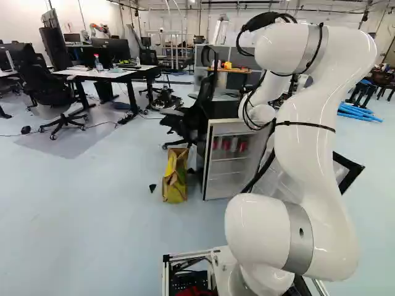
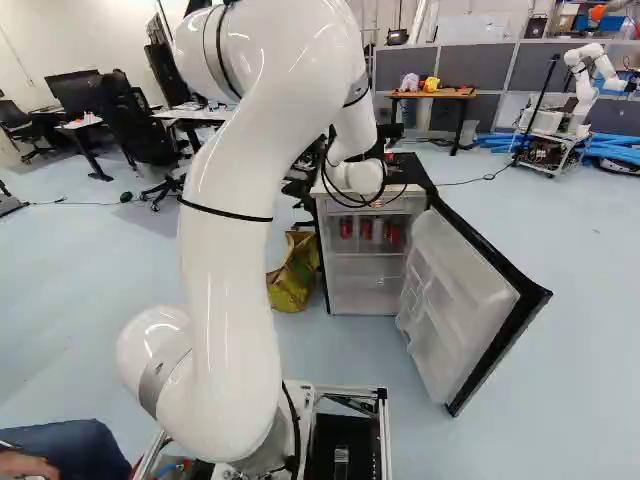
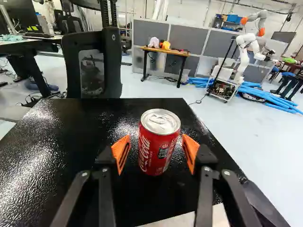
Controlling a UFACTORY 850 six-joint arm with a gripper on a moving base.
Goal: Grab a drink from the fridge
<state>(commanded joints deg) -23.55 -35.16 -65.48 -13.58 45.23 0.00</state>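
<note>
Three views show a white robot arm (image 1: 311, 139) reaching toward a small open fridge (image 1: 227, 169) in an office-like workshop.

Left base view: the arm rises right of the middle, partly hiding the fridge. Drink cans (image 1: 225, 144), red and silver, stand in a row on an upper shelf inside. Left of the fridge, a yellow-and-green shopping bag (image 1: 175, 176) sits on the pale floor, with a black office chair (image 1: 192, 120) behind it.

Right base view: the fridge door (image 2: 465, 300) is swung wide to the right, its white inner shelving facing out. The arm bends over toward the fridge's top, where the black gripper (image 2: 386, 135) is small and partly hidden. Farther off at the right, another robot (image 2: 590, 85) is mounted on a wheeled cart.

Wrist view: one red soda can (image 3: 159, 144) with a silver lid stands upright on the glossy black fridge top (image 3: 66, 146). The gripper's fingers are spread a little wider than the can, one orange pad (image 3: 121, 153) on each side. The can is between them but not gripped. Beyond the fridge are a wooden workbench (image 3: 165, 52) and blue tubes (image 3: 272, 97).
</note>
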